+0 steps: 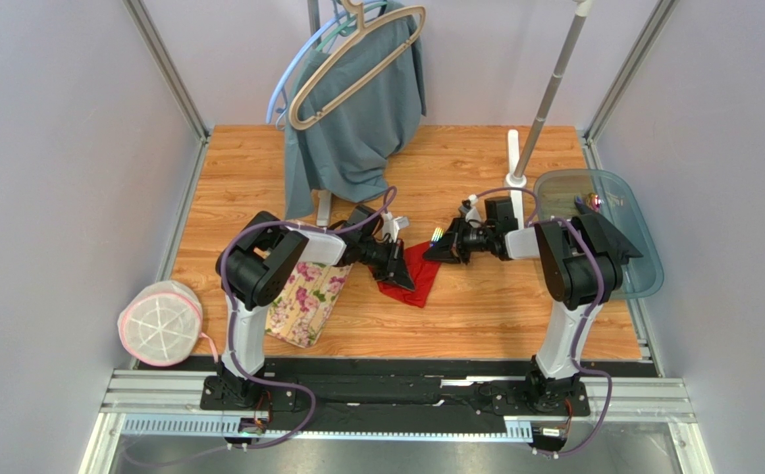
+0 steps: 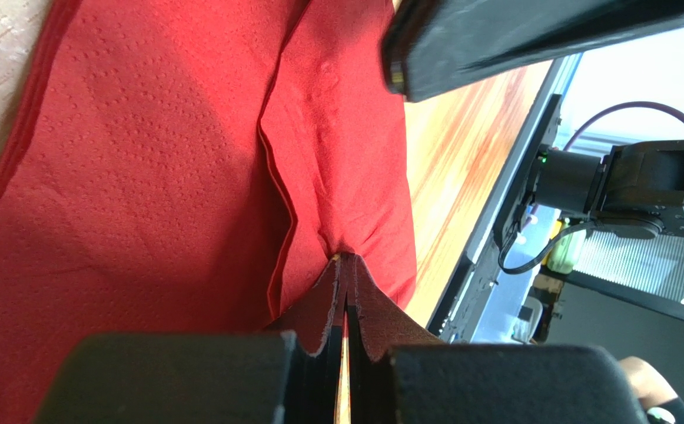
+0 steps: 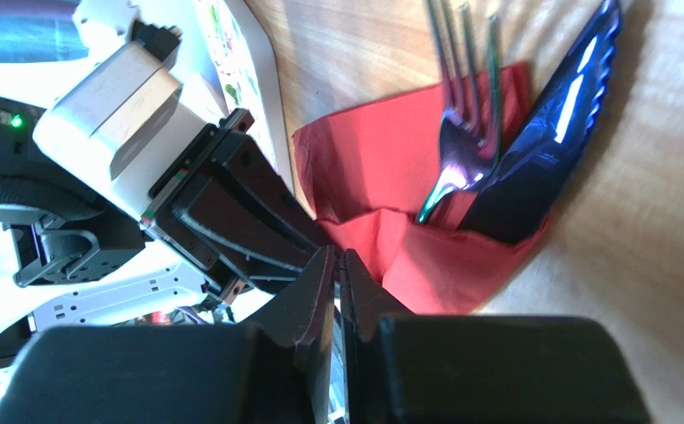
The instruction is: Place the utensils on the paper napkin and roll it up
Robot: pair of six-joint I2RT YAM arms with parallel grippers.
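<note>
With left jaws shut tight, pinching a napkin [image 2: 142, 194] fold; with right jaws closed too, but empty above it. Lying centrally on counter [image 1: 475, 316], half-wrapped around fork [image 3: 460, 150] and knife [image 3: 549, 124]. Should roll evenly, keeping the pinch low, without tearing or spilling them.

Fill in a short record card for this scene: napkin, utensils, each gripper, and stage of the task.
paper napkin: red, partly folded, lying on the wooden table
utensils: fork beside knife, handles tucked under the fold
left gripper: shut, pinching a ridge of the napkin
right gripper: shut above the napkin; empty
stage: rolling begun, not finished
</note>
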